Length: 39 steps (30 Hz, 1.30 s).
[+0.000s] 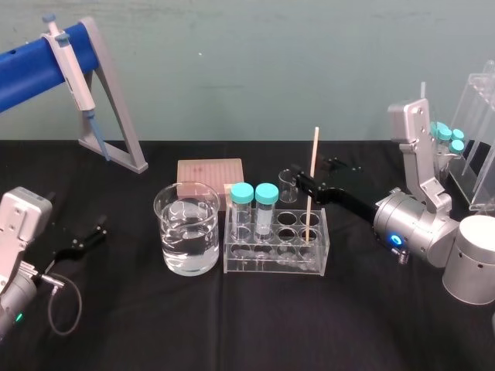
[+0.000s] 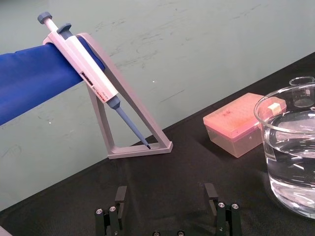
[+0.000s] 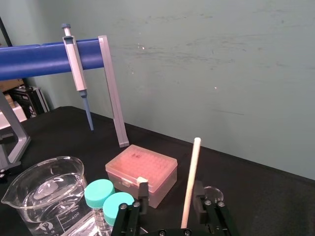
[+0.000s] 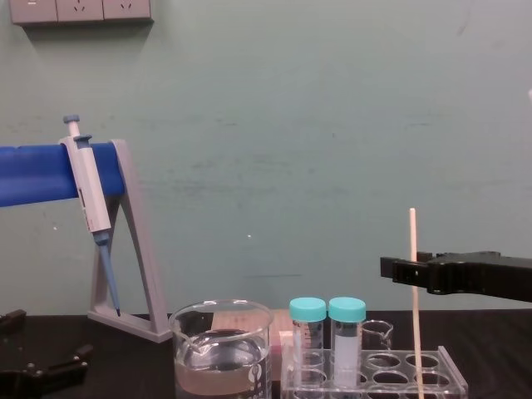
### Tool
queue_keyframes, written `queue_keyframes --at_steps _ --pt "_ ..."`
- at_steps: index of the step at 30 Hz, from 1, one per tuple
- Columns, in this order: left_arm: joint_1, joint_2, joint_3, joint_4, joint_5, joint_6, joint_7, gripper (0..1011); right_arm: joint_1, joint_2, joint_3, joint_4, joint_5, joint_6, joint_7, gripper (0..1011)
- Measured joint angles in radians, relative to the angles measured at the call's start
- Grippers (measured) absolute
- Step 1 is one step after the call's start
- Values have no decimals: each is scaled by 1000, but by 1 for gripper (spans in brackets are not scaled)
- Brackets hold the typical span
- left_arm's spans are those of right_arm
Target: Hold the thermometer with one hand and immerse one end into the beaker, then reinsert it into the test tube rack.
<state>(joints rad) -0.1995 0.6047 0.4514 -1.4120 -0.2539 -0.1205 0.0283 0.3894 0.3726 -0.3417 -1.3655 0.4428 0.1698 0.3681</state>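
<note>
The thermometer [image 1: 312, 178] is a thin cream rod standing nearly upright in a right-hand hole of the clear test tube rack [image 1: 271, 264]. My right gripper [image 1: 313, 176] reaches in from the right and stands open around the rod's upper half. In the right wrist view the thermometer [image 3: 191, 182] rises between the parted fingers [image 3: 142, 196], close to one of them. The chest view shows the gripper [image 4: 407, 273] level with the rod [image 4: 412, 291]. The beaker [image 1: 186, 232], holding water, stands just left of the rack. My left gripper [image 2: 165, 196] rests open and empty at the near left.
A pipette [image 1: 73, 62] hangs on a blue-barred grey stand at the back left. A pink tip box [image 1: 209, 171] and a small clear beaker [image 1: 288, 185] sit behind the rack. Two teal-capped tubes [image 1: 254, 202] fill the rack's left holes. A clear holder [image 1: 476, 131] stands far right.
</note>
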Motion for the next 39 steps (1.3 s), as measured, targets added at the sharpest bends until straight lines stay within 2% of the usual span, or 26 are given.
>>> queue_keyframes --at_steps 3,7,14,17,31,36,39 --pt "0 0 0 0 0 0 0 1004 0 0 0 0 0 0 0 630" --pt "0 0 0 0 0 0 0 1004 0 0 0 0 0 0 0 784" --pt "0 0 0 0 0 0 0 1004 0 0 0 0 0 0 -1 974" --pt "0 0 0 0 0 0 0 1003 0 0 0 0 0 0 -1 1003" --pt "0 0 0 0 0 0 0 1004 -1 -1 1 -2 -4 -4 -6 1003" --pt "0 0 0 0 0 0 0 1004 -10 -19 12 -20 -39 -38 -62 1003" --pt "0 0 0 0 0 0 0 1004 -26 -46 33 -37 -85 -92 -136 1003"
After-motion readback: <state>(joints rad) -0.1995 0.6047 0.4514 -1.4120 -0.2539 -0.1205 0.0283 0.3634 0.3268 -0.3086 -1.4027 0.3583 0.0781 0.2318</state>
